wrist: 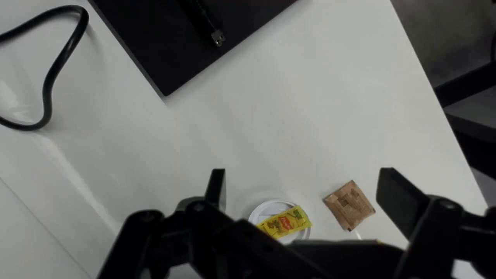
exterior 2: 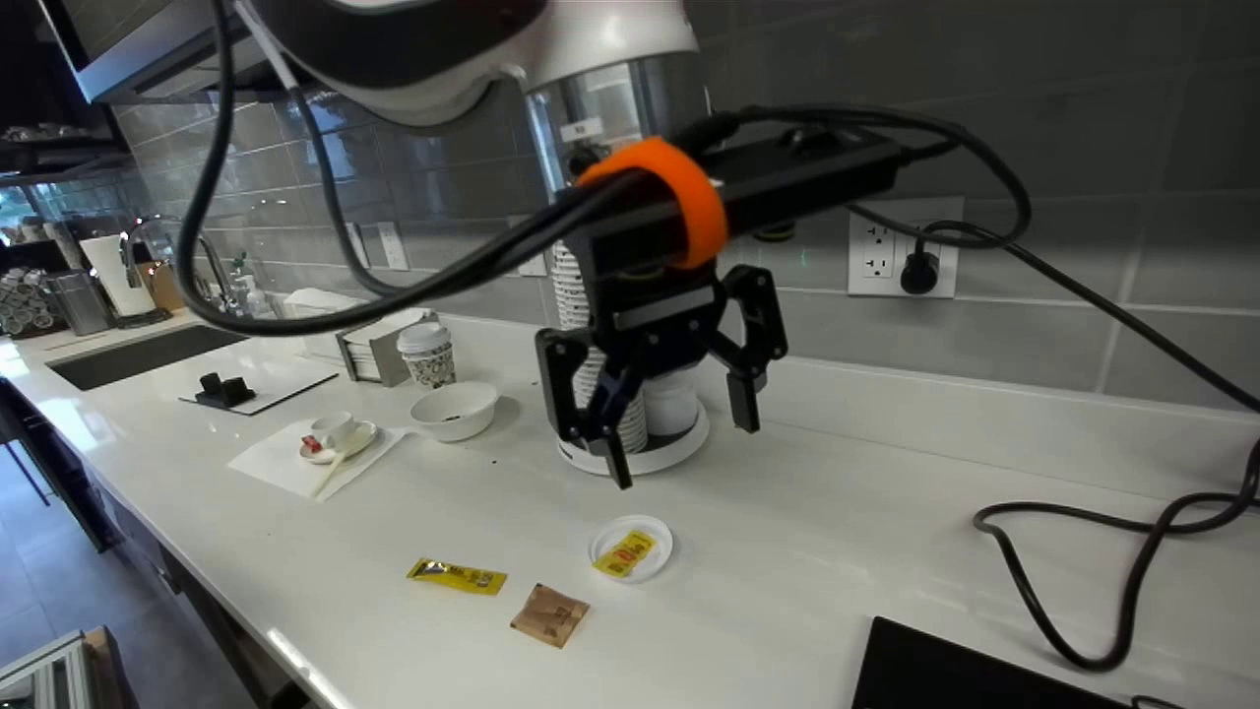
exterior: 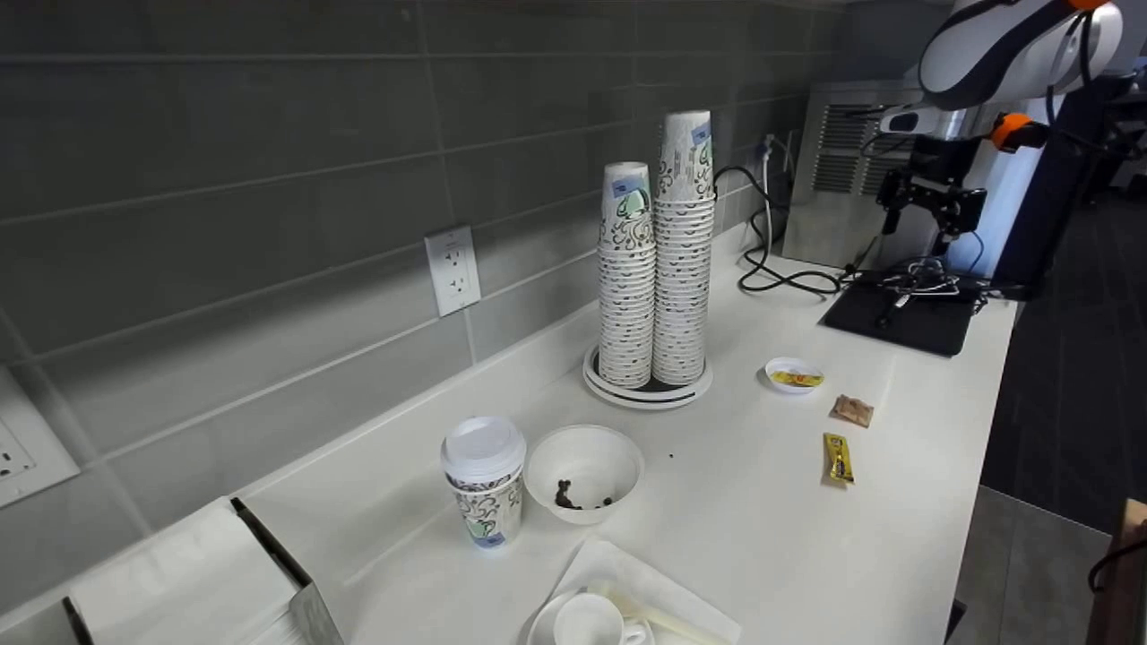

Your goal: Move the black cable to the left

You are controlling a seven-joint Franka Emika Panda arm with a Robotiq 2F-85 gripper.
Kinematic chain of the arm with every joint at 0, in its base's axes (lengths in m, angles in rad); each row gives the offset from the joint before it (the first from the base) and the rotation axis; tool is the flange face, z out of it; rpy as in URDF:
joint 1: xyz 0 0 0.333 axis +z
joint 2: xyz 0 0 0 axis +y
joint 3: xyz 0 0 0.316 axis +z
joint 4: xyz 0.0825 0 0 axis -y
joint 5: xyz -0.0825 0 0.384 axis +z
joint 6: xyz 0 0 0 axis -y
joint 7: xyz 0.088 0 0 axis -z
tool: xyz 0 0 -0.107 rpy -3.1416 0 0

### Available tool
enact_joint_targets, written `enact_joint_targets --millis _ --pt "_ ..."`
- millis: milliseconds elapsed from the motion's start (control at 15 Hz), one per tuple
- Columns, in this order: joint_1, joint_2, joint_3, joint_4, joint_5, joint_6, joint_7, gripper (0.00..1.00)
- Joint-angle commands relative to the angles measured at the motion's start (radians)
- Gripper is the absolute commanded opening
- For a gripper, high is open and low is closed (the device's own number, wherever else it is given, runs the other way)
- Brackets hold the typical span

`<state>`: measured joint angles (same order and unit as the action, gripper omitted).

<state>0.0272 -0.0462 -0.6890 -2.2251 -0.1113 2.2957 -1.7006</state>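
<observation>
Left to right in an exterior view: a sink (exterior 2: 148, 356), seen only there; the gripper (exterior 2: 681, 433), jaws spread apart; a black slab (exterior 2: 965, 681); the black cable (exterior 2: 1134, 591), looped on the counter (exterior 2: 787, 542). The wrist view shows a yellow packet (wrist: 285, 223), its red-backed lettering too blurred to read.

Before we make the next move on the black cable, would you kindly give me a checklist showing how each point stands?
1. Claw open: ok, the fingers stand apart.
2. Claw empty: ok, nothing is gripped.
3. Claw over the black cable: not ok, in the wrist view its loop lies toward the upper left, away from the fingers.
4. Visible loop apart from the black slab: ok, counter shows between them in the wrist view.
5. Cable free of the wall plug: cannot tell, the cord from that plug runs out of frame in an exterior view.
</observation>
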Motion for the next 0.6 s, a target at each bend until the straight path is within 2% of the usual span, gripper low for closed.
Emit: enact_joint_targets --millis 0,200,267,400,533 --pt "-0.141 0.181 0.111 0.132 0.007 -0.033 -0.184 1.0" --pt "-0.252 0.276 0.195 0.201 -0.078 -0.015 -0.205 1.0" --pt "-0.268 0.193 0.229 0.127 -0.057 -0.003 -0.163 1.0" --pt "-0.303 0.247 0.251 0.167 -0.079 -0.004 -0.17 1.0" --pt "-0.309 0.268 0.255 0.182 -0.083 -0.005 -0.173 1.0"
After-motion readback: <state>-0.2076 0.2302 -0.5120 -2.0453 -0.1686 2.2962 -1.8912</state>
